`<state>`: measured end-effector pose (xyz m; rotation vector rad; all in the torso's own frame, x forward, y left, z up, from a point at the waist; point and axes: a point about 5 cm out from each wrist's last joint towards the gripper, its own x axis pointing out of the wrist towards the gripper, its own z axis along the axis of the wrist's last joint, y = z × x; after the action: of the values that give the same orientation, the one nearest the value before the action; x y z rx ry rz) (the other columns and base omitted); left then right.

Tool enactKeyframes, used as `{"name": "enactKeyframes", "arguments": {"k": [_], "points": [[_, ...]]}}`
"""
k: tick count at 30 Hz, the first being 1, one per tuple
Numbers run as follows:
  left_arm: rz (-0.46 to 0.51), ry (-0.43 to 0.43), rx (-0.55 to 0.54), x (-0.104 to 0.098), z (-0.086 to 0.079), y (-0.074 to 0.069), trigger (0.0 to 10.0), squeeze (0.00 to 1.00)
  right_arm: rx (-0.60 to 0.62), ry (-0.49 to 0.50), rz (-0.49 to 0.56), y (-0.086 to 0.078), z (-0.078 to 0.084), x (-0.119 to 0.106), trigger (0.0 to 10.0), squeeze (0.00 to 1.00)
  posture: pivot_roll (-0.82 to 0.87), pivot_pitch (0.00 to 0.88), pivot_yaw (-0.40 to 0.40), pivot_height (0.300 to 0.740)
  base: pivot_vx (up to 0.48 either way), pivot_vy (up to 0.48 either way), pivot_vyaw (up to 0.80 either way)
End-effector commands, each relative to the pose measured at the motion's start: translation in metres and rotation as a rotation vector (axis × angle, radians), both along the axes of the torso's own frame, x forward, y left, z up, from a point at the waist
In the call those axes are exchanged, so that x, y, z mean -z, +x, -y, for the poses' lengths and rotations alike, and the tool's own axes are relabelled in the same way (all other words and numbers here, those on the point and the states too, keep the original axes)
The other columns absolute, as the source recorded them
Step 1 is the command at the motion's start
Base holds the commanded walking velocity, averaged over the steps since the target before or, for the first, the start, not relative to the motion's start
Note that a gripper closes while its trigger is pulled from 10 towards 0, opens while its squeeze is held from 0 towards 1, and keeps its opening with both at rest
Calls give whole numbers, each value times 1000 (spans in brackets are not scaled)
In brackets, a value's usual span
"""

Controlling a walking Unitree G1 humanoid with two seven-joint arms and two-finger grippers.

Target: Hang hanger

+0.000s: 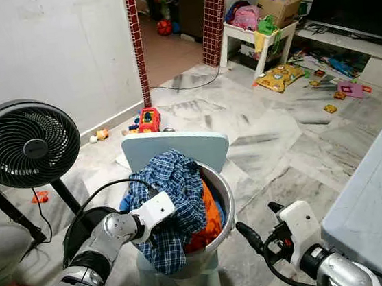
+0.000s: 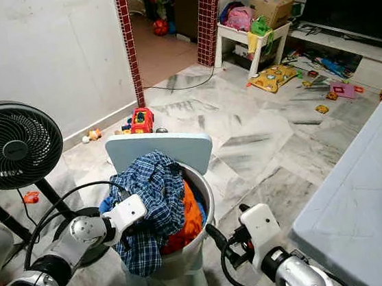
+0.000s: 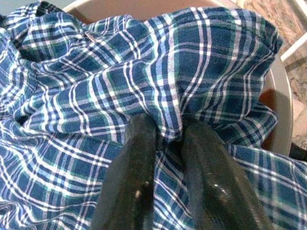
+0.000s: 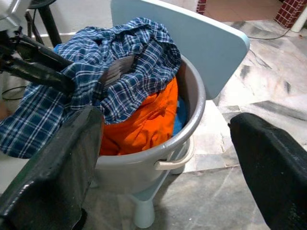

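A black round-caged floor fan [image 1: 27,143] stands at the far left on a dark stand; its base is partly hidden behind the left arm. The left gripper [image 3: 165,139] is buried in a blue-and-white plaid shirt [image 1: 171,195], its two black fingers [image 3: 132,177] drawn narrow and pinching a fold of the fabric; in the head views its fingertips are concealed by the cloth. The shirt is heaped over the rim of a grey plastic laundry basin [image 4: 189,103], which sits on a pale blue child's chair [image 1: 177,146]. An orange garment [image 4: 144,124] lies beneath the shirt, mostly covered. A grey label [image 4: 116,70] is sewn inside the shirt collar; its print is too small to read. No hanger can be made out among the laundry. The right gripper [image 1: 251,236] is held low beside the basin, apart from it, fingers spread wide. At the right edge, a pale marble-patterned surface [image 1: 380,197] is cut off by the frame. Scattered toys [image 1: 148,119] lie on the marble floor [image 1: 267,141] behind.
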<state>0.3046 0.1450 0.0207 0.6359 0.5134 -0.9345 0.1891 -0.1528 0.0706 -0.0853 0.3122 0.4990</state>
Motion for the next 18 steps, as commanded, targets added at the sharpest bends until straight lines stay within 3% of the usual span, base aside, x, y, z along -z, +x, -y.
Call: {"name": "enactKeyframes", "arguments": {"k": [1, 9, 18], "points": [[24, -14, -5, -5, 1, 4, 0, 0, -6, 2, 7, -1, 3, -5, 10000, 0, 13, 0, -42, 740, 0, 0, 0], [98, -94, -78, -16, 3, 14, 0, 0, -33, 31, -12, -4, -1, -4, 10000, 0, 23, 0, -37, 740, 0, 0, 0], [101, -156, -177, -18, -2, 17, 0, 0, 2, 14, 6, 5, 5, -7, 10000, 0, 43, 0, -48, 740, 0, 0, 0]]}}
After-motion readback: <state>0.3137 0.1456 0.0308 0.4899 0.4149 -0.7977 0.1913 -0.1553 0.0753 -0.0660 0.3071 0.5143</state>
